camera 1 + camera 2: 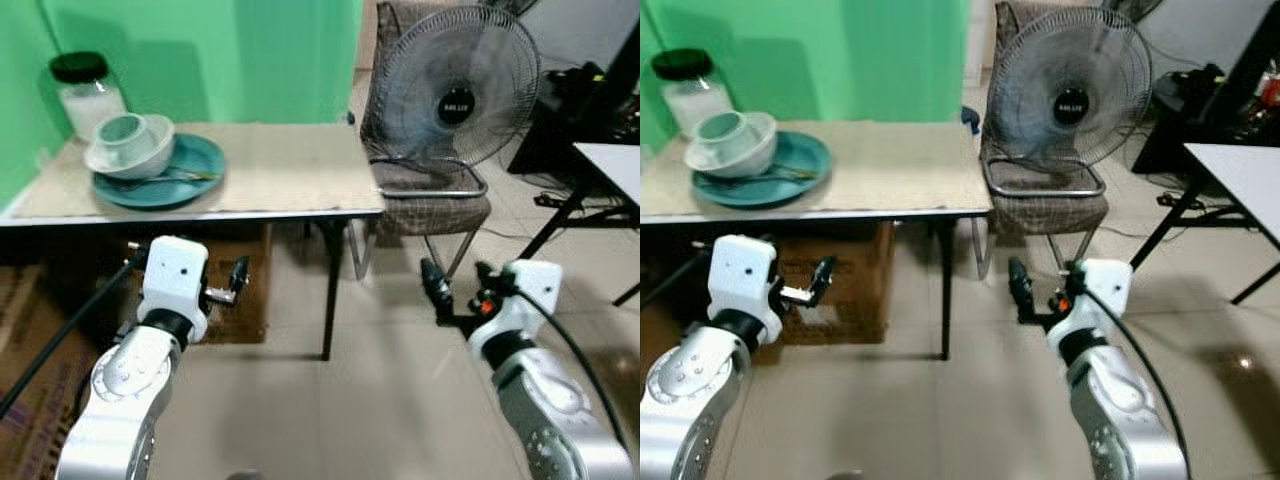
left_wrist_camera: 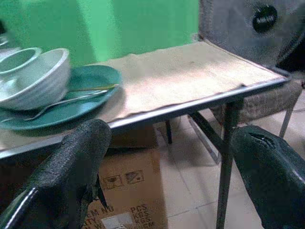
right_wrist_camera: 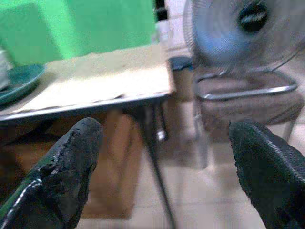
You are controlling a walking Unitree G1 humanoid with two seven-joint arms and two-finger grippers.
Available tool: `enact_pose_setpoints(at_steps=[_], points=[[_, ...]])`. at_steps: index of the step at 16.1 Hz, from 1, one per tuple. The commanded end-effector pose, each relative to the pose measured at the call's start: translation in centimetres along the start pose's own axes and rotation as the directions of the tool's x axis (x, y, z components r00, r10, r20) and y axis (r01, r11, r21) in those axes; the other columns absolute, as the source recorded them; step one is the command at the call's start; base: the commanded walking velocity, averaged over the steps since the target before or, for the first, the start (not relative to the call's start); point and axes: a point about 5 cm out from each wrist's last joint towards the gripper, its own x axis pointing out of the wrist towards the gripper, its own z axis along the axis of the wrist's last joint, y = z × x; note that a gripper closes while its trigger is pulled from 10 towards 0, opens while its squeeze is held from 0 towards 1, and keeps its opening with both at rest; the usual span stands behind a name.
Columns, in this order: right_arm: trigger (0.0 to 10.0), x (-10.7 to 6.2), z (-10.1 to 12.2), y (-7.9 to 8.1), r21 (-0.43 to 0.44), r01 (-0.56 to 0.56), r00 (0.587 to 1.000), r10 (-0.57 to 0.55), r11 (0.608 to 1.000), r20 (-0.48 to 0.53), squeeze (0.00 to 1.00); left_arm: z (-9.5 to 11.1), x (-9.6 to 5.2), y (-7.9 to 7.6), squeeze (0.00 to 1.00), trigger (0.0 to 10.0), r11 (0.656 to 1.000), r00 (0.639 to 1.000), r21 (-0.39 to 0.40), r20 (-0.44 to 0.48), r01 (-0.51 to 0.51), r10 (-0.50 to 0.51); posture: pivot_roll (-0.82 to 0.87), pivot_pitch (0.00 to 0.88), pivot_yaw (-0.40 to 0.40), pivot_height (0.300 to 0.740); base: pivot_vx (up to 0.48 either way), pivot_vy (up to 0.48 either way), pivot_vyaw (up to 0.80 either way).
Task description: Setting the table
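Left eye view takes in the whole setup: a table [image 1: 300,165] w/ a beige mat against a green wall, and at its far-left end a teal plate [image 1: 195,170] carrying a white bowl [image 1: 145,155] w/ a pale green cup [image 1: 122,128] nested inside. A black-lidded jar [image 1: 85,90] stands just behind the stack. Both grippers are held above tabletop height, in front of the table, holding nothing. Left gripper [image 1: 238,275] is in front of the table's front edge; right gripper [image 1: 458,285] is over bare floor, near the chair [image 1: 430,205] that has a fan [image 1: 455,90] sitting on its seat. A second table's corner [image 1: 612,165] shows at far right. Left wrist view adds what the head cam barely resolves: a spoon [image 2: 62,102] lying on the plate beside the bowl, long axis roughly parallel to the table's front edge, handle toward the table's middle, bowl end tucked by the white bowl; a thin stick-like utensil lies beside it, same direction, too small to ID. It also shows a cardboard box [image 2: 128,191] under the table. Left fingers [image 2: 71,167] stand wide apart, released. Right wrist view looks along the table edge and leg toward the chair and fan; its fingers [image 3: 71,157] are likewise spread, w/ nothing between them, and a sliver of the plate is just visible at the frame edge.
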Motion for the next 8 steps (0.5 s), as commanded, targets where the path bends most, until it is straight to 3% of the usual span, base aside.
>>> enact_pose_setpoints(at_steps=[1, 2, 5, 8], points=[[10.0, -0.09, 0.17, 0.48, 0.012, -0.037, 0.999, 0.037, 0.999, -0.004, 0.0, 0.64, 0.3, 0.27, 0.0, 10.0, 1.0, 1.0, -0.021, 0.004, -0.018, 0.018, 0.09, 0.0, -0.049, 0.74, 0.0, 0.0, 0.0], [10.0, -0.09, 0.17, 0.48, 0.012, -0.037, 0.999, 0.037, 0.999, -0.004, 0.0, 0.64, 0.3, 0.27, 0.0, 10.0, 1.0, 1.0, -0.021, 0.004, -0.018, 0.018, 0.09, 0.0, -0.049, 0.74, 0.0, 0.0, 0.0], [10.0, 0.14, 0.17, 0.95, -0.018, -0.068, 0.998, 0.068, 0.997, -0.006, 0.0, 1.19, 0.59, 0.53, 0.0, 10.0, 1.0, 0.999, 0.01, 0.041, -0.013, 0.012, 0.09, 0.0, -0.045, 0.74, 0.0, 0.0, 0.8], [10.0, 0.23, 0.1, 1.01, 0.001, -0.076, 0.997, 0.076, 0.997, -0.008, 0.0, 1.42, 0.63, 0.61, 0.0, 10.0, 1.0, 0.999, 0.007, 0.049, -0.008, 0.008, 0.1, 0.0, -0.049, 0.74, 0.305, 0.0, 0.8]])
